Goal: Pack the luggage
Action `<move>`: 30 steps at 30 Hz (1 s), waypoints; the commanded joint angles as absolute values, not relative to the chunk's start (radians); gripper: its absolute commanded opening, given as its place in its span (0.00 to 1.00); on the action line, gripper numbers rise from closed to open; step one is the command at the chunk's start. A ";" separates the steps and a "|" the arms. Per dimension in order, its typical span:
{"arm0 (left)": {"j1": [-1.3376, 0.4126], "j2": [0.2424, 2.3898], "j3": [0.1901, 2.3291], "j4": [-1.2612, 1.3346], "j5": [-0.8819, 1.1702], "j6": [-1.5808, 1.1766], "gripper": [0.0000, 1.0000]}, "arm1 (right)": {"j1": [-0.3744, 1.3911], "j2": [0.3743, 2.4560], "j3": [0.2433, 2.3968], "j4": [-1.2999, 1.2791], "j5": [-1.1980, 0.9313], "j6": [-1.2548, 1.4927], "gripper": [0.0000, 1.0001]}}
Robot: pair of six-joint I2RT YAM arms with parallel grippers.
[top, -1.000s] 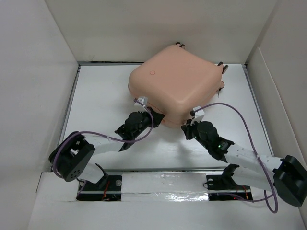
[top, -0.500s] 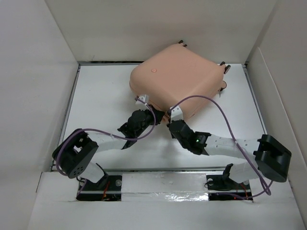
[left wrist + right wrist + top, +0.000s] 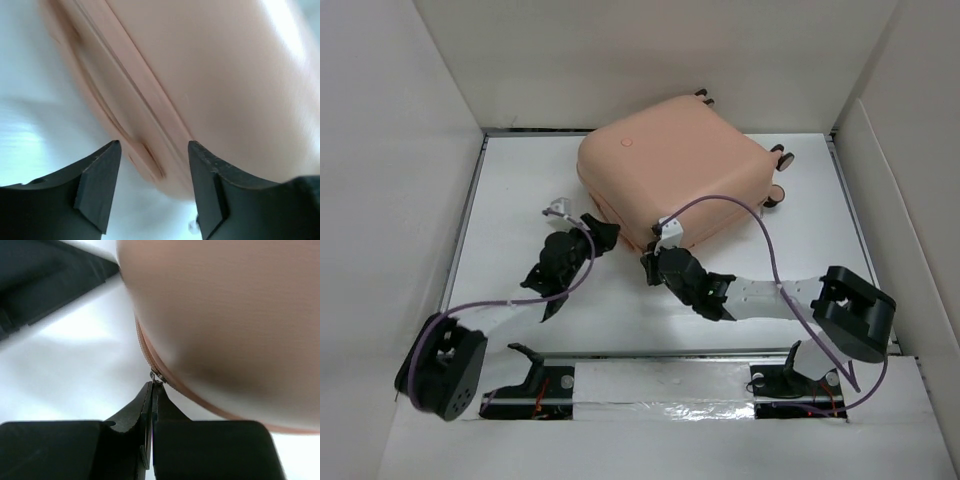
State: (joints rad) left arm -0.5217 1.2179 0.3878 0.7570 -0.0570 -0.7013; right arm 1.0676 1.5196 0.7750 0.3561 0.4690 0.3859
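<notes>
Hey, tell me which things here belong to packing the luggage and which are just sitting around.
Part of the job:
luggage
its zipper pull
right pincer, shut on that pull
left pincer, open beside the shell

Just there:
white table
purple cables
enclosure walls

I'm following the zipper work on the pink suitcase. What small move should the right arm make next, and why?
Probably draw the right gripper sideways along the seam. Its jaws are shut on the zipper pull at the near corner of the suitcase. The shell looks closed, and the left gripper stands open beside it.
</notes>
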 commanded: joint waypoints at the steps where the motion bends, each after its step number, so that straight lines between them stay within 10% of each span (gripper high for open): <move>1: -0.425 1.051 0.380 0.677 -0.101 -0.715 0.54 | 1.135 1.484 0.766 0.747 0.235 0.465 0.00; 18: -0.120 1.095 0.500 0.668 -0.011 -0.897 0.68 | 1.217 0.770 0.414 0.128 0.302 0.506 0.00; 30: -0.323 1.325 0.551 0.727 0.009 -0.816 0.60 | 0.508 0.526 0.514 -0.135 -0.042 0.256 0.00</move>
State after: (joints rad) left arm -0.2447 1.2831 0.5179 0.6777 0.0036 -0.8715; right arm 0.6353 0.5636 0.4019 -0.2638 -0.0002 0.3553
